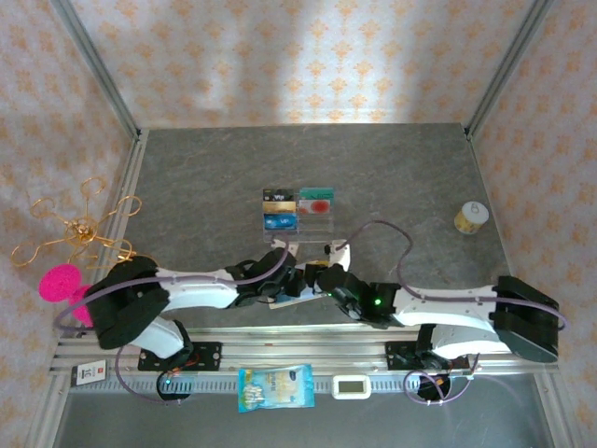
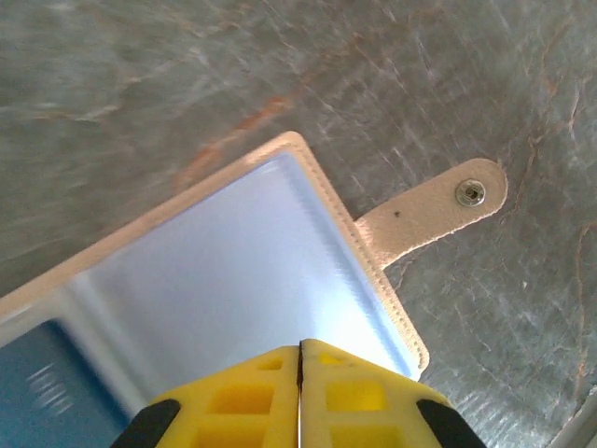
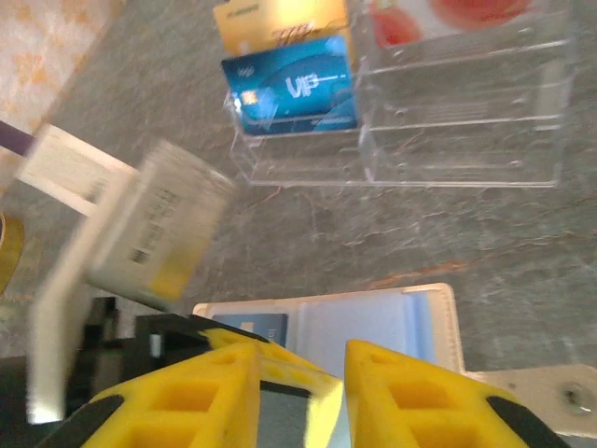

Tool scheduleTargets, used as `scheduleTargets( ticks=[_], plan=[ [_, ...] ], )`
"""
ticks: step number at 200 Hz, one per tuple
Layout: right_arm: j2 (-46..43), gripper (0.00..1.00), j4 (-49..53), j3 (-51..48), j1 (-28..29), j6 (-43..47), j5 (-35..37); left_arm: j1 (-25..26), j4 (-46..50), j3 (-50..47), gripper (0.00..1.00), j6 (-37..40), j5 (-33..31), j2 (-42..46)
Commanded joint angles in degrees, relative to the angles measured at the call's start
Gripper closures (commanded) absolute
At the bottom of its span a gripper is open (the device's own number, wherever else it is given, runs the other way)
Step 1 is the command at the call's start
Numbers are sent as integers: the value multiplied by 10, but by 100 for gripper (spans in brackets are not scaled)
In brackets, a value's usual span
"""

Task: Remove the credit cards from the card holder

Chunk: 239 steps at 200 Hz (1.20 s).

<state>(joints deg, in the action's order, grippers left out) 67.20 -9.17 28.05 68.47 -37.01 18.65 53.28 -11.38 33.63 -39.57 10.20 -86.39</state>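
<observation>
The card holder (image 2: 242,252) lies open on the table, tan-edged and blue-grey inside, its snap tab (image 2: 471,196) spread out to the right. A blue credit card (image 2: 37,392) sits in a pocket at its left end, and shows as the blue credit card (image 3: 254,327) in the right wrist view. My left gripper (image 2: 300,353) is shut, its tips moving above the wallet's inside. My right gripper (image 3: 303,359) hangs open over the card holder (image 3: 382,322). In the top view both grippers (image 1: 308,277) meet above the wallet and hide it.
A clear acrylic rack (image 1: 298,211) behind the wallet holds gold (image 3: 280,19), blue (image 3: 294,93), teal and red cards. A small jar (image 1: 471,217) stands far right. A gold wire ornament (image 1: 79,224) and a pink object (image 1: 61,280) lie left. A snack packet (image 1: 275,387) sits below the rail.
</observation>
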Motion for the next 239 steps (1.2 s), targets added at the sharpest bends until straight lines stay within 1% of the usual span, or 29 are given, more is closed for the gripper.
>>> scheduleTargets(
  ticks=[1, 25, 33, 43, 52, 61, 80, 95, 107, 132, 152, 180, 222, 239],
  plan=[
    [-39, 72, 43, -16, 3, -30, 42, 6, 2, 33, 91, 26, 36, -35],
    [-60, 71, 52, -28, 3, -36, 43, 7, 3, 23, 90, 17, 15, -13],
    [-61, 72, 49, -30, 3, -35, 38, 6, 8, 13, 89, 10, -1, 10],
    [-58, 73, 33, -33, 1, -19, 14, 5, 12, -4, 86, 1, -25, 51],
    [-50, 73, 10, -33, -6, -1, -32, 5, 17, -24, 83, -10, -47, 89],
    [-33, 73, -13, -30, -21, 21, -96, 1, 22, -46, 80, -23, -65, 126],
    [26, 74, -33, -2, -46, 48, -196, -13, 30, -91, 79, -49, -77, 186],
    [74, 74, -44, 24, -54, 72, -258, -28, 39, -120, 85, -64, -78, 209],
    [115, 74, -41, 49, -56, 86, -295, -41, 42, -140, 90, -72, -75, 221],
    [167, 75, -48, 80, -60, 91, -325, -58, 29, -162, 96, -69, -70, 225],
    [191, 73, -57, 88, -68, 81, -343, -66, 29, -160, 100, -58, -77, 206],
    [210, 72, -52, 94, -75, 66, -336, -73, 8, -161, 100, -41, -70, 159],
    [188, 73, -51, 72, -83, 37, -303, -72, -30, -141, 100, -23, -38, 96],
    [186, 73, -58, 64, -97, 26, -308, -72, -35, -131, 100, -18, -34, 86]
  ],
)
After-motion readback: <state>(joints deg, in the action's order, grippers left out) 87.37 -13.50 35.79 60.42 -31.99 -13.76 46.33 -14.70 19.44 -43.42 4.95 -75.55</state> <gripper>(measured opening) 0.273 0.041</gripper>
